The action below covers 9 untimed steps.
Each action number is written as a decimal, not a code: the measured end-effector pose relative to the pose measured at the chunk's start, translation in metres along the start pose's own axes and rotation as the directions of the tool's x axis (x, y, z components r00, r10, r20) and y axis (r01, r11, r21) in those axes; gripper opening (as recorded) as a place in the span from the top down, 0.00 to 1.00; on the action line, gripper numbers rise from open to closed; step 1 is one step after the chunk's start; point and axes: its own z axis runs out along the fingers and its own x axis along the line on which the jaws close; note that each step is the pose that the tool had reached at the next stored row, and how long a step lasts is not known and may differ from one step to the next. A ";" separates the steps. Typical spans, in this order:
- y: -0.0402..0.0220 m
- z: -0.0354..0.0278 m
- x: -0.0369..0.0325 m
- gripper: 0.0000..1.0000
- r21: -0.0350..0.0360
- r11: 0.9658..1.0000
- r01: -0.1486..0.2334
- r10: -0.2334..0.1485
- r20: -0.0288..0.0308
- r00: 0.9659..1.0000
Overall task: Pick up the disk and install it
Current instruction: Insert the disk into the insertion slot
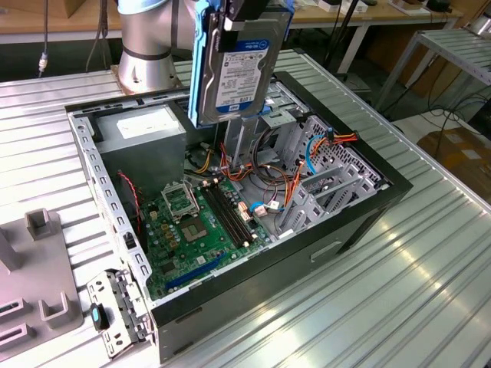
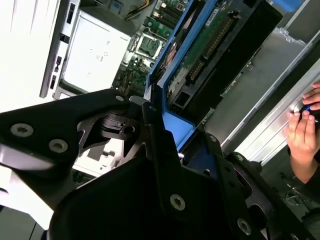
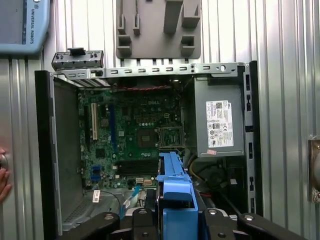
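Note:
The disk [image 1: 242,69], a grey metal drive with a white label in a bright blue carrier, hangs upright in the air above the open computer case [image 1: 100,192], over its back middle. My gripper [image 1: 249,19] is shut on the disk's upper end, with black fingers on both sides of the blue rail. In the second wrist view the disk's [image 2: 210,55] green circuit-board side and blue frame run away from my gripper [image 2: 170,145]. In the first wrist view the blue carrier [image 3: 174,192] sticks out from my gripper [image 3: 175,222] over the case's inside.
Inside the case lie the motherboard [image 1: 196,222], a grey power supply [image 1: 142,126], loose cables and a metal drive cage [image 1: 322,176]. A grey fixture [image 1: 38,291] and a small bracket [image 1: 115,310] sit beside the case. A person's hand [image 2: 302,132] rests on the table.

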 end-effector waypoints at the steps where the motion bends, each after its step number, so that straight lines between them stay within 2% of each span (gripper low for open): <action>1: -0.0002 0.0002 0.0033 0.63 0.000 1.000 0.000 0.000 0.000 1.000; 9: -0.0024 0.0024 0.0321 0.63 0.000 1.000 0.000 0.000 0.000 1.000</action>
